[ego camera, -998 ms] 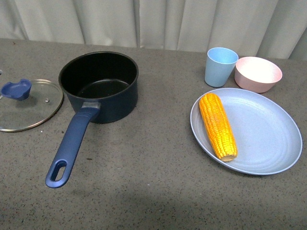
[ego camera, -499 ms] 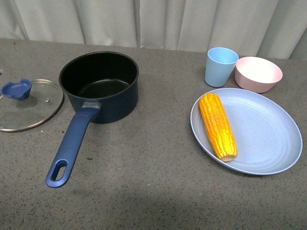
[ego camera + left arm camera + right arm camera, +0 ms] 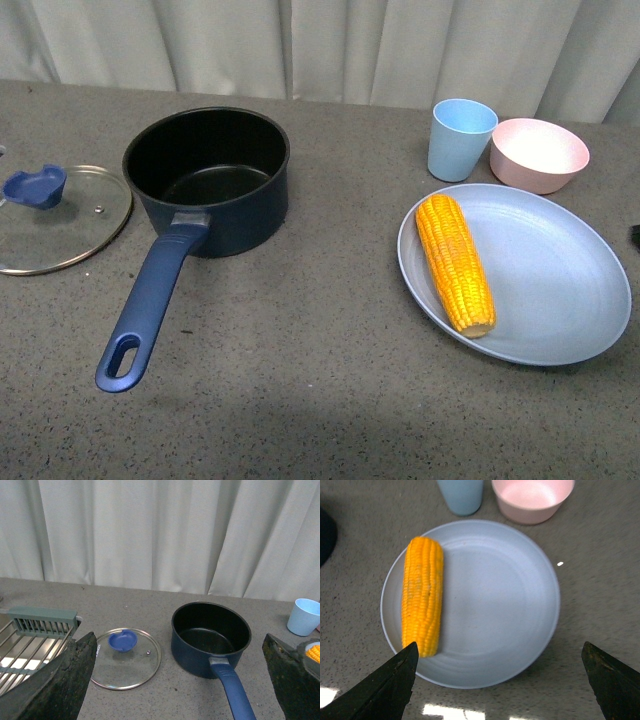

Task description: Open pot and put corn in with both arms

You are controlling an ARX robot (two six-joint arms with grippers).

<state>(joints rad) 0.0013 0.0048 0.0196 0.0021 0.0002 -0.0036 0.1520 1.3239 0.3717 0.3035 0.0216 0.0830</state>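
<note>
Pale curtains hang behind a grey speckled table, where the pot (image 3: 205,180) stands open, its black inside bare and its long blue handle (image 3: 150,300) pointing toward the robot. The glass lid (image 3: 60,225) lies flat just beside the pot on the robot's left, blue knob up, and the left wrist view shows a wire dish rack (image 3: 25,647) beyond the lid on that same side. Well apart from the pot, on its right, the corn (image 3: 455,263) lies on the pot-ward side of a light blue plate (image 3: 560,300), with a blue cup (image 3: 460,138) and a pink bowl (image 3: 538,155) farther from the robot on that side. The left gripper (image 3: 178,636) hangs back from the pot with its jaws spread wide and nothing between them. The right gripper (image 3: 499,645) hovers above the plate, its jaws likewise spread wide and holding nothing, with the cob nearer one finger (image 3: 385,685) than the other. Opening looks done, and the step in hand seems to be the reach for the corn. The next move probably calls for the right gripper to centre over the cob, straddle its width, come down and close, then carry it across to the pot. No brand, label or writing is legible on anything.
</note>
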